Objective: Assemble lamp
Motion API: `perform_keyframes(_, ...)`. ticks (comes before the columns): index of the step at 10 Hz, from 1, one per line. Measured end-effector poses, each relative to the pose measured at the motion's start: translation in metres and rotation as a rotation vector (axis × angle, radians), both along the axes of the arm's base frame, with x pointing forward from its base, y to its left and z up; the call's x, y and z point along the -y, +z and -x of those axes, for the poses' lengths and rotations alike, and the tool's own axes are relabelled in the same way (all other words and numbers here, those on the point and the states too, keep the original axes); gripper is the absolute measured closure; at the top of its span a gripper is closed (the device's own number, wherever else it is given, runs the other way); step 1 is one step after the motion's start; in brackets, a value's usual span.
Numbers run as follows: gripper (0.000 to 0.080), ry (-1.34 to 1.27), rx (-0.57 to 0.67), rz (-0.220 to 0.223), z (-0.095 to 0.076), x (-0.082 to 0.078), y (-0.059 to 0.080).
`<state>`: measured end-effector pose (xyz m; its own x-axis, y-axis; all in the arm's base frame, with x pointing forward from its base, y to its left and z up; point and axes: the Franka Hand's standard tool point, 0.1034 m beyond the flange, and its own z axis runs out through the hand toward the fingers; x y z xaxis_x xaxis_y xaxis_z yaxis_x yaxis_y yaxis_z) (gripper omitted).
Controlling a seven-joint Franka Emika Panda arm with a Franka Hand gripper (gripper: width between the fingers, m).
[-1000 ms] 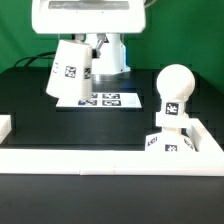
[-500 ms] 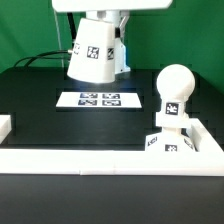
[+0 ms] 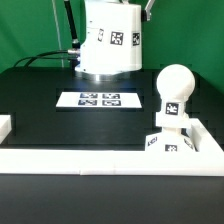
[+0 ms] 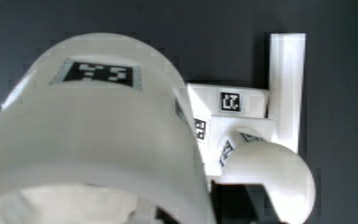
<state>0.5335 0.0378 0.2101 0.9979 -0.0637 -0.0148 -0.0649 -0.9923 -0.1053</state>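
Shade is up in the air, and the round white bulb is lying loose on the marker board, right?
Not quite. In the exterior view the round white ball bulb stands on the small blocky white base, not on the marker board. The white cone shade is indeed airborne.

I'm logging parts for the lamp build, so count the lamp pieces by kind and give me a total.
Shade: 1, lifted off the table
Round bulb: 1, seated on the base
Blocky base: 1
Total: 3 lamp pieces
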Motion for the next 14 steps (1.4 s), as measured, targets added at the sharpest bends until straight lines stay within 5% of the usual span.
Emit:
perform_keyframes(5, 0.0755, -0.021, 0.002, -0.001, 0.001, -0.01, 0.0)
perform_keyframes(10, 0.0754, -0.071, 0.041, -0.031, -0.042, -0.049, 0.032)
perform_keyframes(12, 0.0754, -0.073, 0.046, -0.033, -0.054, -0.066, 0.03)
perform_keyframes(14, 0.0754, -0.054, 0.04, -0.028, -0.057, -0.079, 0.013)
